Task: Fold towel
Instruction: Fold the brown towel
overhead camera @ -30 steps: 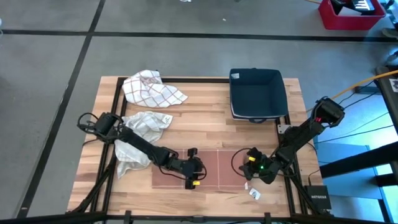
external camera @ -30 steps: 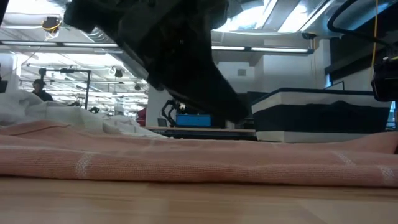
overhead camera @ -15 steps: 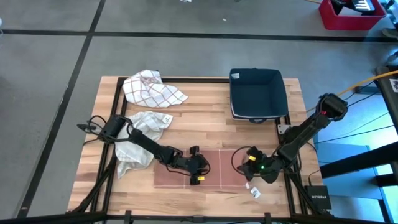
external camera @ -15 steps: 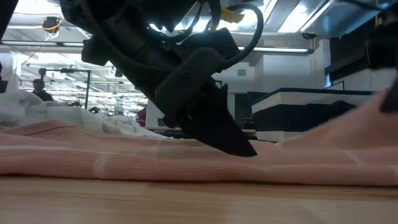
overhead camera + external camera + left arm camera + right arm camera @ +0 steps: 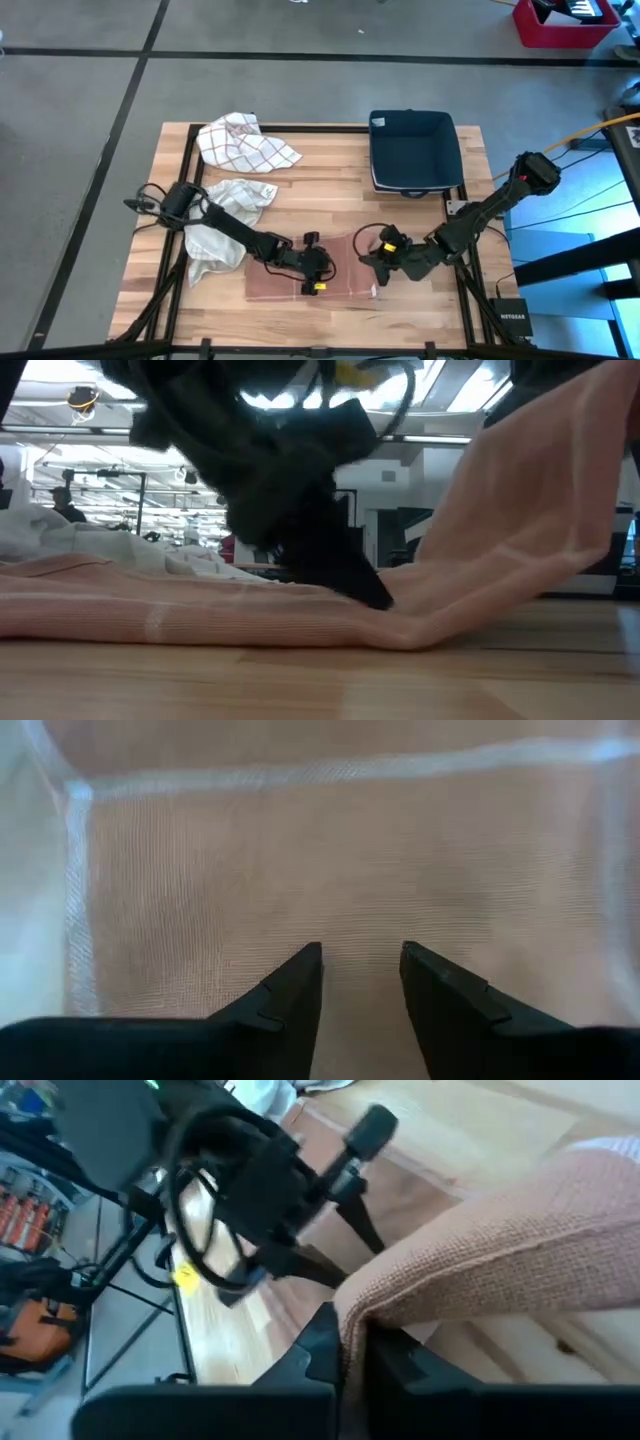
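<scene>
Salmon-pink cloth is the thing being worked: from above, the pink towel (image 5: 310, 275) lies along the near edge of the wooden table (image 5: 330, 190), between the two arms. The left gripper (image 5: 315, 272) is down on the middle of it, while the right gripper (image 5: 372, 268) has the towel's right end lifted and drawn in towards the left. Farther back sit a dark blue bin (image 5: 412, 150) on the right, a checked cloth (image 5: 243, 140) at the far left, and a white cloth (image 5: 225, 215) just beneath the left arm.

From table height, the pink towel (image 5: 200, 622) lies flat across the left and middle, and its right end rises in a steep flap to the upper right. The left gripper (image 5: 370, 598) presses its dark tips on the cloth right where the flap bends up. White cloth (image 5: 60, 540) is heaped behind at the left, and a person (image 5: 65, 505) stands far off in the room.

The left wrist camera looks straight onto the woven pink towel (image 5: 340, 860); the left gripper (image 5: 362, 960) has its fingers (image 5: 295, 985) a narrow way apart, tips on the cloth, gripping nothing.

The right wrist camera shows the right gripper (image 5: 352, 1338) pinched tight on a folded edge of the pink towel (image 5: 500, 1240), with the left gripper (image 5: 365, 1240) beyond it on the table.
</scene>
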`<action>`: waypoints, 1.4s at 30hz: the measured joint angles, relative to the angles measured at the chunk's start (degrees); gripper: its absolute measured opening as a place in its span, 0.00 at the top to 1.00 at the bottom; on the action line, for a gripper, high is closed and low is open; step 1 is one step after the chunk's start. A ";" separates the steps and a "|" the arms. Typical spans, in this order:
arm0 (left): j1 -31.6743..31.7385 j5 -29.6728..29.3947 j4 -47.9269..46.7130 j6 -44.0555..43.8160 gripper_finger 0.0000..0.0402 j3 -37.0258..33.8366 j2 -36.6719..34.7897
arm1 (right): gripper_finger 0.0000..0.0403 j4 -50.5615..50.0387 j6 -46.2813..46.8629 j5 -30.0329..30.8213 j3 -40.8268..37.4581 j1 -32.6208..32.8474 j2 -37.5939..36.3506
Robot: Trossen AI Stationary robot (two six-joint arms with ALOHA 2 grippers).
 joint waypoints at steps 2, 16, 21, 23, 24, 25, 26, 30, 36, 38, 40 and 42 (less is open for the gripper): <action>-0.73 -0.01 -3.28 -0.90 0.67 0.08 -3.21 | 0.96 -0.60 -0.49 -0.69 0.08 -0.40 -0.02; -0.24 0.11 1.60 -8.82 0.67 -0.05 2.97 | 0.94 -2.74 -0.96 -2.11 0.10 -0.27 -1.46; 2.46 0.55 10.23 -5.39 0.67 -0.02 3.55 | 0.94 1.14 -2.19 0.16 0.10 -0.27 -1.00; 3.11 0.53 8.82 -5.42 0.67 1.02 2.90 | 0.94 3.14 -3.80 0.51 0.10 -0.51 -0.98; 3.15 0.67 6.66 -5.87 0.67 1.73 2.48 | 0.94 3.77 -4.36 0.40 0.13 -0.83 -1.03; 2.96 1.31 3.57 -5.97 0.67 2.54 1.52 | 0.94 3.86 -4.53 0.02 0.15 -1.08 -1.06; 2.56 1.91 -0.75 -5.95 0.67 3.38 0.46 | 0.94 3.69 -4.57 -0.24 0.14 -1.10 -1.06; -0.03 2.56 -20.20 -7.65 0.67 7.68 -5.75 | 0.94 3.30 -4.58 -0.45 0.13 -1.12 -1.07; -3.82 -2.72 -27.02 -10.84 0.67 5.39 -7.02 | 0.94 5.21 -4.58 0.46 0.14 -1.55 -0.28; -4.02 -3.05 -21.81 -10.22 0.67 3.86 -5.52 | 0.94 6.80 -4.75 0.01 0.14 -2.01 1.06; -3.57 -2.39 -19.30 -8.85 0.67 3.36 -3.04 | 0.94 9.61 -5.89 -1.26 0.13 -3.00 2.61; -2.87 -2.17 -15.04 -7.24 0.67 3.37 -0.86 | 0.94 11.91 -6.71 -2.69 0.13 -3.94 3.99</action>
